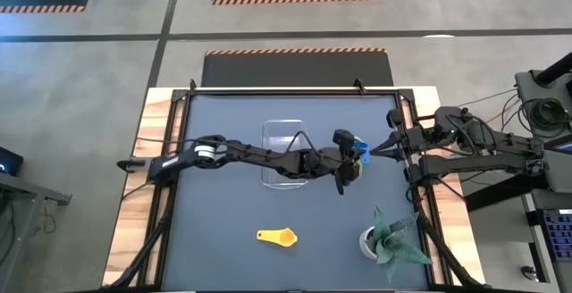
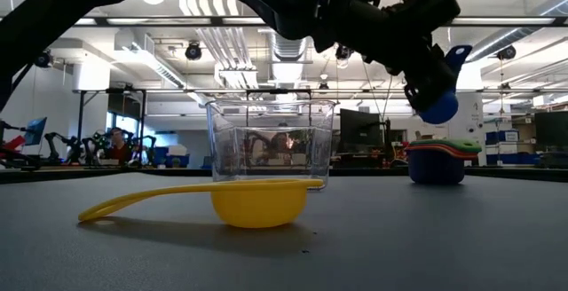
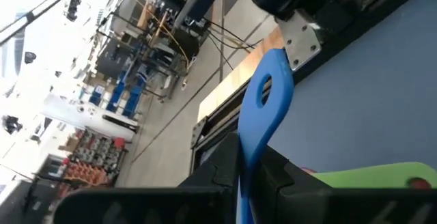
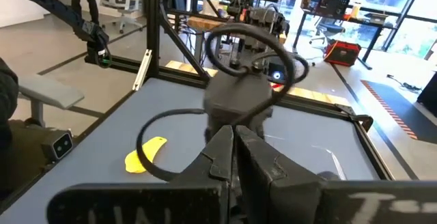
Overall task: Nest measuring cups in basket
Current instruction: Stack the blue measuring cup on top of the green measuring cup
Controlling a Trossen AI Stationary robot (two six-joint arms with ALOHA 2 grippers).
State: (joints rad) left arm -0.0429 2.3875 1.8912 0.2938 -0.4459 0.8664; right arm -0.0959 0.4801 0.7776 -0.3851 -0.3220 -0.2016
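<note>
Measuring cups sit stacked (image 2: 437, 160) on the tabletop (image 2: 426, 238) beside the basket (image 1: 288, 154), while the left pincer (image 1: 351, 161), clamped on the blue cup (image 2: 441, 96) by its handle, should lower it onto the stack before releasing; right pincer (image 1: 375, 150) closed, idle.

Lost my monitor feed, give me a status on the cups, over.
Left end effector shut on blue measuring cup, lifted above the stack of cups. Right end effector shut, empty. Yellow measuring cup outside clear basket. Path clear.

No lettering, label, brand or number can be read on anything in these views
</note>
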